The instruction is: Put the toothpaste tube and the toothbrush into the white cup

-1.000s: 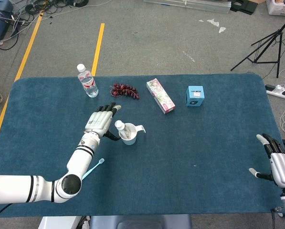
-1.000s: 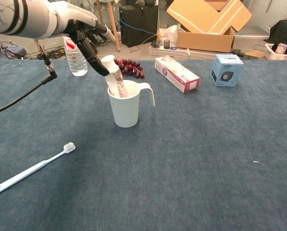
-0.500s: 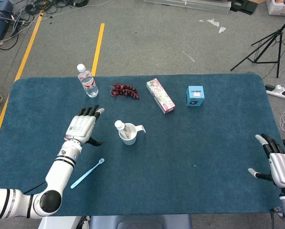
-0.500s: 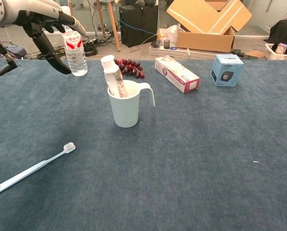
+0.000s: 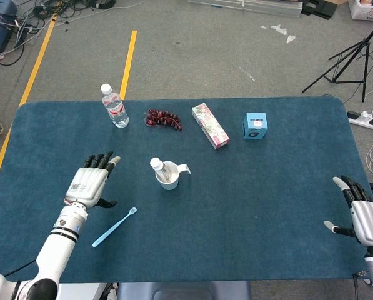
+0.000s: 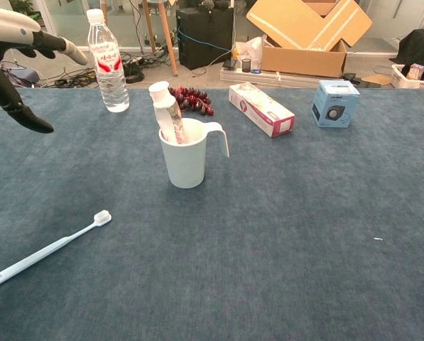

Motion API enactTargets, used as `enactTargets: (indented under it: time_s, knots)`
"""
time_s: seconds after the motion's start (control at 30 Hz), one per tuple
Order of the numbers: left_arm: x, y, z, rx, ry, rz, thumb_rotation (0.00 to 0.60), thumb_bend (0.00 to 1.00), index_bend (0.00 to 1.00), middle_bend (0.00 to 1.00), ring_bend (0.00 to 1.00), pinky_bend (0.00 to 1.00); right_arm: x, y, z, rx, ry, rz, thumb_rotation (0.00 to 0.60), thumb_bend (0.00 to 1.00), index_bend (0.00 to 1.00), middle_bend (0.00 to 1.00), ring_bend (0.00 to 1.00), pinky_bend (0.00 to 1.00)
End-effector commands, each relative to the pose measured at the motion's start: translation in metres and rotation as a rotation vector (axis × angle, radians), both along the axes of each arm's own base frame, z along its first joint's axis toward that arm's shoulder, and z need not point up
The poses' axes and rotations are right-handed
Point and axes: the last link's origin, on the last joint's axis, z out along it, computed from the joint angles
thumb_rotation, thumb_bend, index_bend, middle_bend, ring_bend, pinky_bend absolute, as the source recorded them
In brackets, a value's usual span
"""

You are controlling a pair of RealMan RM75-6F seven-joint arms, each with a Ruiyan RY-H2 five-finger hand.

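No print readable on red-labelled water bottle, patterned carton.

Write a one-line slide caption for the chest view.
Toothpaste tube stands in the white cup; toothbrush lies on the blue table, left hand open above.

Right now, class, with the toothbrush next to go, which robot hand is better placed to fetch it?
Left. The open left robot hand hovers just beside the light-blue plastic toothbrush; the right robot hand hovers at the table's right edge.
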Motion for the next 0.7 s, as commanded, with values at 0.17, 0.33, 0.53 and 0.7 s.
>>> enactTargets:
  time_s: [0.17, 0.33, 0.53, 0.7]
  knots:
    - [-0.017, -0.020, -0.001, 0.004, 0.012, 0.013, 0.600, 0.12, 0.00, 0.00, 0.00, 0.02, 0.000, 0.000, -0.002, 0.007, 0.003, 0.000, 0.600, 0.02, 0.15, 0.11, 0.11, 0.37]
    - [-0.031, -0.032, -0.005, -0.009, 0.000, 0.037, 0.600, 0.11, 0.00, 0.00, 0.00, 0.02, 0.002, 0.000, -0.006, 0.022, 0.011, 0.004, 0.600, 0.02, 0.14, 0.11, 0.11, 0.37]
    - [-0.042, -0.043, -0.012, -0.019, -0.023, 0.045, 0.600, 0.07, 0.00, 0.00, 0.00, 0.02, 0.003, 0.001, -0.007, 0.020, 0.016, 0.004, 0.600, 0.02, 0.14, 0.11, 0.11, 0.37]
    - [-0.049, -0.050, -0.022, -0.024, -0.030, 0.041, 0.600, 0.03, 0.00, 0.00, 0.00, 0.02, 0.003, 0.003, -0.006, 0.010, 0.016, 0.003, 0.600, 0.02, 0.15, 0.11, 0.11, 0.37]
